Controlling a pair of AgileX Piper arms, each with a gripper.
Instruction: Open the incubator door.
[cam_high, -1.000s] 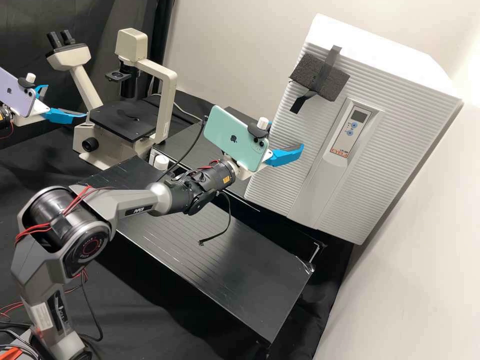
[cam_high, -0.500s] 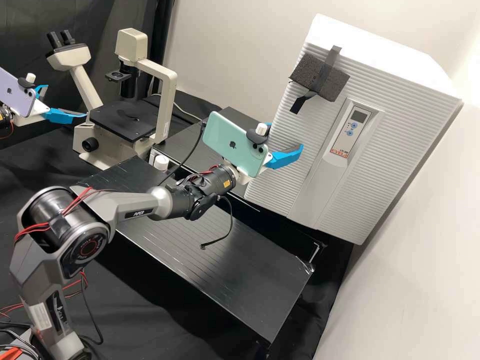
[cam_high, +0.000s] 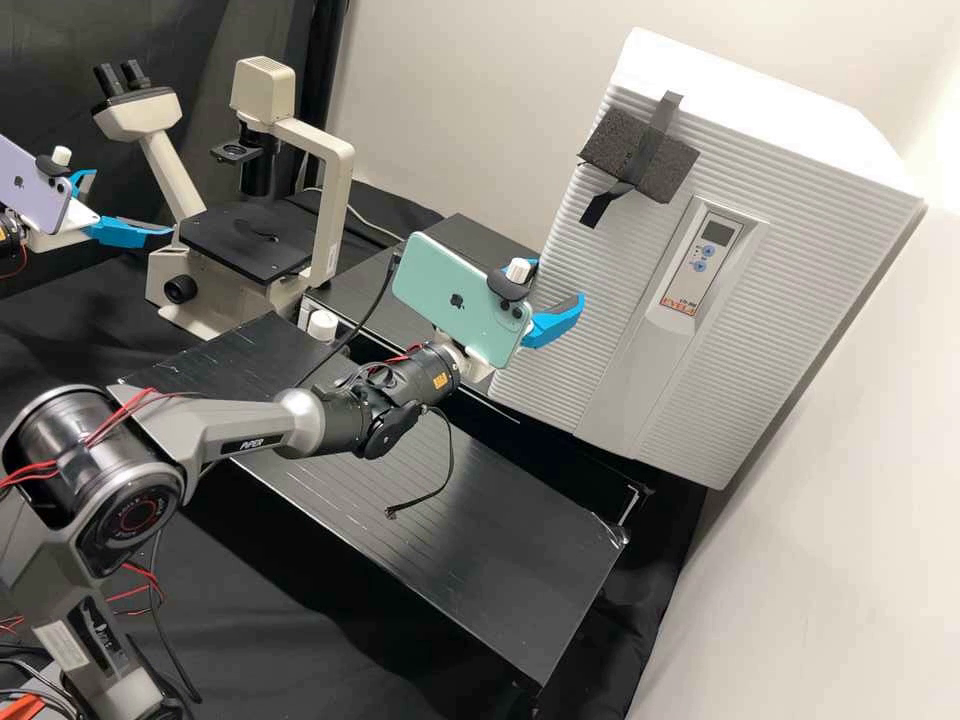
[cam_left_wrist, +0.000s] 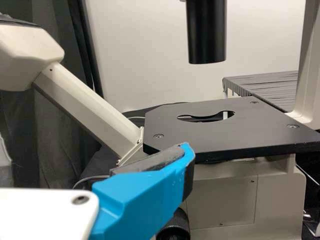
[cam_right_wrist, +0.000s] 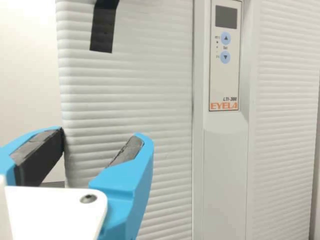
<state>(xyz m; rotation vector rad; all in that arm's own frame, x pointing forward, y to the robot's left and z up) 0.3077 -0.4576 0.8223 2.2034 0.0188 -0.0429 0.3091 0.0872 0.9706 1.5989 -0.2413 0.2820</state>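
Note:
The white ribbed incubator (cam_high: 800, 260) stands at the right of the high view, its door (cam_high: 590, 270) shut. In front of the door's left part is my right gripper (cam_high: 559, 280), open and holding nothing. From the right wrist view, the same gripper (cam_right_wrist: 97, 137) has one finger beside the door's edge and the other in front of the ribbed door (cam_right_wrist: 150, 90); I cannot tell whether either touches. My left gripper (cam_high: 132, 205) stands open at the far left, by the microscope. In the left wrist view, one blue finger (cam_left_wrist: 140, 195) shows before the microscope stage.
The cream microscope (cam_high: 330, 215) stands at the back left with its black stage (cam_high: 245, 245). A black shelf (cam_high: 500, 560) lies below the right arm. Black foam (cam_high: 640, 155) is taped high on the incubator door, and a cable hangs from the right arm's wrist.
My right arm and open gripper have moved slightly left and down in the high view, a little away from the incubator. The left gripper and the incubator door have not moved.

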